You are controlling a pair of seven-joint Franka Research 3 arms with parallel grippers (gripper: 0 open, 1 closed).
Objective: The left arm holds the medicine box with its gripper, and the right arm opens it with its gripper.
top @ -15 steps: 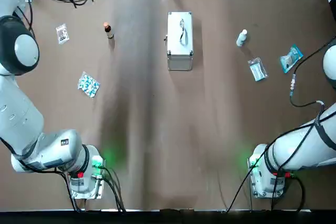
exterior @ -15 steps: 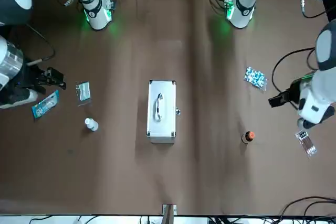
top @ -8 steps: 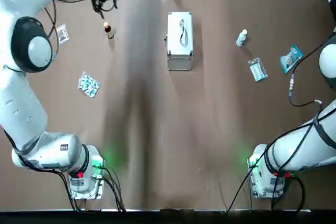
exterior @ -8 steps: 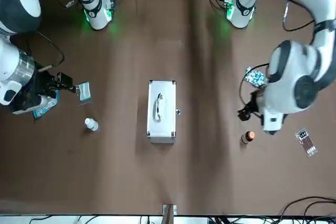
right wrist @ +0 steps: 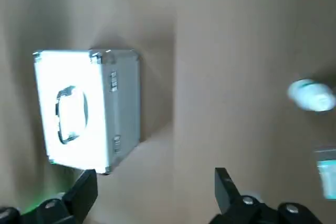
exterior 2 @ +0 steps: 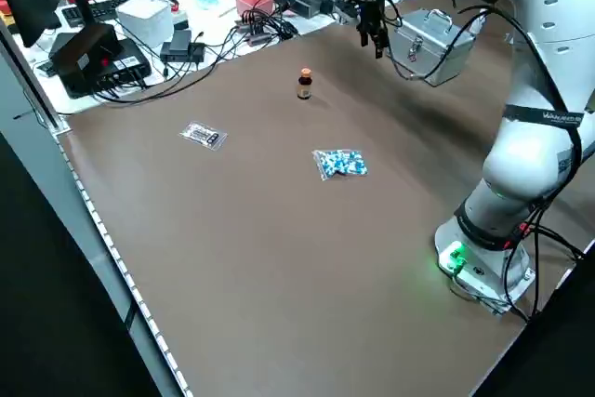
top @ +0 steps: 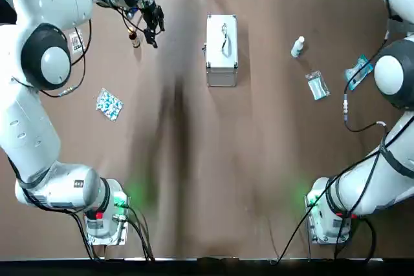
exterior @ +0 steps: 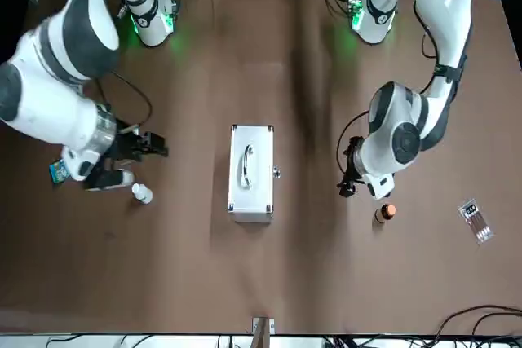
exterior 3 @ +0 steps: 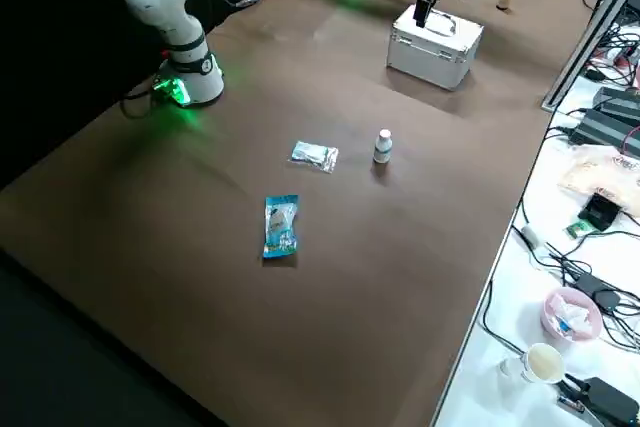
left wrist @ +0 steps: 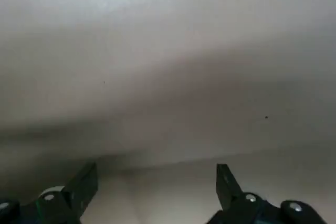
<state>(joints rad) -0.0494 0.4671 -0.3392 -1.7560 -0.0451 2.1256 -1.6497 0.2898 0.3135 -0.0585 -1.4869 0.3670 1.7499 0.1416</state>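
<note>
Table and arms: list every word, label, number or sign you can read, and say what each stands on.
None can be read for certain.
Left arm: a dark line of lettering on its white shell, too small to read.
White packet: dark print, too small to read.
Blue packet: print blurred.
Medicine box: no label shows.

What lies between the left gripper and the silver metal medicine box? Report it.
Nothing: in the top view, only bare brown table separates the left gripper from the silver metal medicine box.
</note>
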